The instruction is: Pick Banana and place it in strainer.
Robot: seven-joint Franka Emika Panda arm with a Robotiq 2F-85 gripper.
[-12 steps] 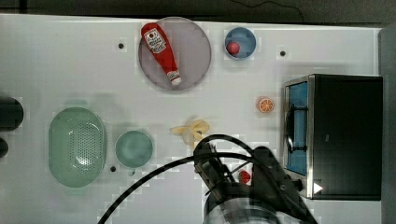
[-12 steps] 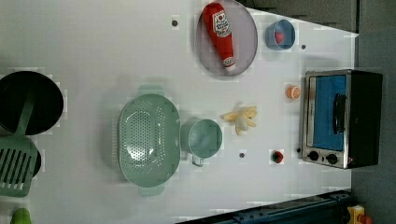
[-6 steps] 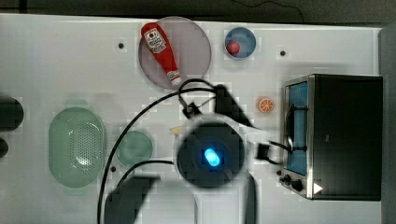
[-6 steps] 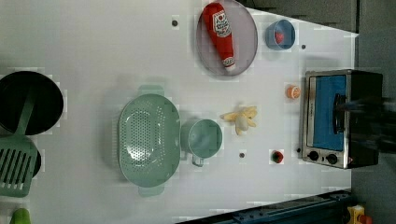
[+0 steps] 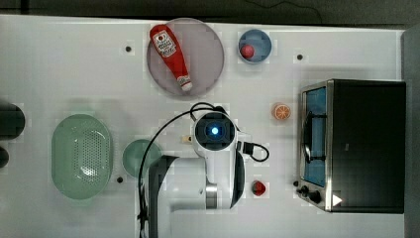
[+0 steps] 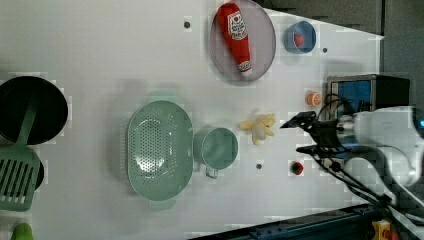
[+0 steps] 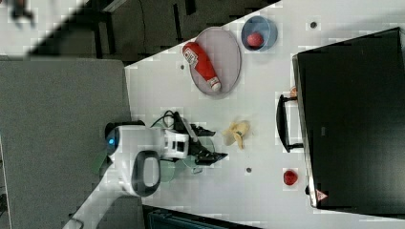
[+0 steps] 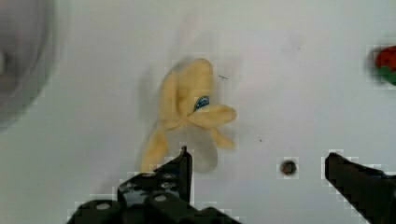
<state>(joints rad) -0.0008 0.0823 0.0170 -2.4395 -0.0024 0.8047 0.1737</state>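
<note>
On the white table [image 6: 100, 50], where a red ketchup bottle [image 6: 236, 34] bearing a white label too small to read lies on a grey plate [image 6: 265, 47], the banana [image 6: 258, 128] rests beside the teal cup [image 6: 216, 148], apart from the strainer [image 6: 159, 149], with the empty gripper [image 6: 300, 135], jaws spread wide, hovering just at the left view's right of it.

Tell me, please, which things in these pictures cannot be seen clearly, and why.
- Banana: in the top view the arm covers nearly all of it.
- Teal bowl: in the top view the arm hides its right part.
- Gripper: in the wrist view the picture's edge cuts off the fingers.
- Small red thing in the blue bowl: too small to identify.
</note>
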